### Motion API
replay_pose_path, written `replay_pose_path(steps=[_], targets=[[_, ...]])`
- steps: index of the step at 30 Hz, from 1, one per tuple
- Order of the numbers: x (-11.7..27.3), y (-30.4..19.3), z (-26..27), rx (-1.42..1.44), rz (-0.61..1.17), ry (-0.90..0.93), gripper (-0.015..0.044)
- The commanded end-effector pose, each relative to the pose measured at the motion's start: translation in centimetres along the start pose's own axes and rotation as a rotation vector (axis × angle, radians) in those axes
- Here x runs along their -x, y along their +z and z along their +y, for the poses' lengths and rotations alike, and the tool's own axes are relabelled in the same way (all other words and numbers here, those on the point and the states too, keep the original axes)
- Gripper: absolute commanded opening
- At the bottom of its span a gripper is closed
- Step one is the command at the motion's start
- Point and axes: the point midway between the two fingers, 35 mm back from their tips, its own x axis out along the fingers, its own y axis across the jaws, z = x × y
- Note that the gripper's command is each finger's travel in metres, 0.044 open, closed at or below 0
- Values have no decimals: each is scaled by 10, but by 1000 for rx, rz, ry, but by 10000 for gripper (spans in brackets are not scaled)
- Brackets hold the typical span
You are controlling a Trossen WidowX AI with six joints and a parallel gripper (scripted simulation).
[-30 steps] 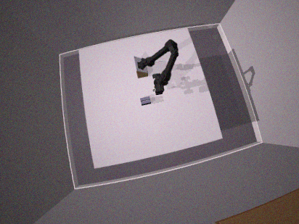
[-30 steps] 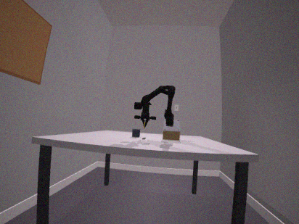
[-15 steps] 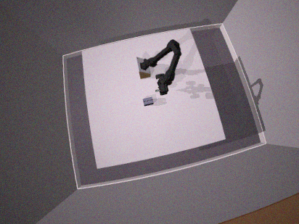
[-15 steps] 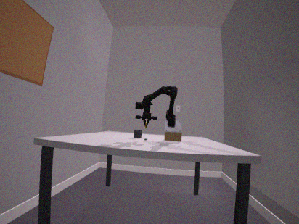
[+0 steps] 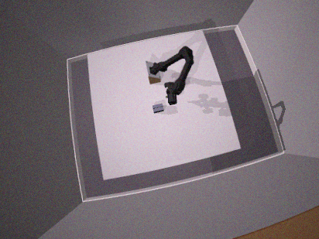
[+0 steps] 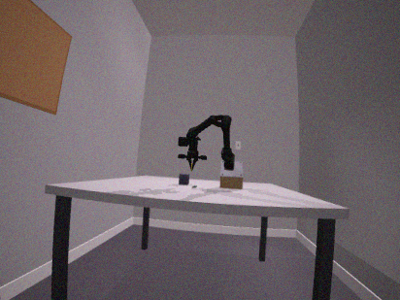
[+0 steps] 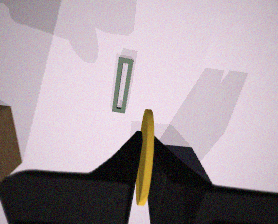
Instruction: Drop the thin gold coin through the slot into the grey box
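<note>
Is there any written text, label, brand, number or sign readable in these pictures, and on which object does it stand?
None: no readable text in any view.
The gold coin in the closed jaws shows only a plain edge.
The green holder, grey box and orange wall panel bear no marks.

Box slot too small in top view; coin's lower edge behind claw.

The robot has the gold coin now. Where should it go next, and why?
Probably sideways toward the box, staying high. The gripper is shut on the coin, held edge-on, and the holder sits empty on the table below. From the top view, the arm isn't over the box yet, so the coin can't drop into the slot.
</note>
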Motion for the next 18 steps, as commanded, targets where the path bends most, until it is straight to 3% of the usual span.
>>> replay_pose_path(steps=[1, 18], targets=[[0, -7, -6, 3, 6, 1, 0], [2, -39, -31, 4, 9, 0, 0]])
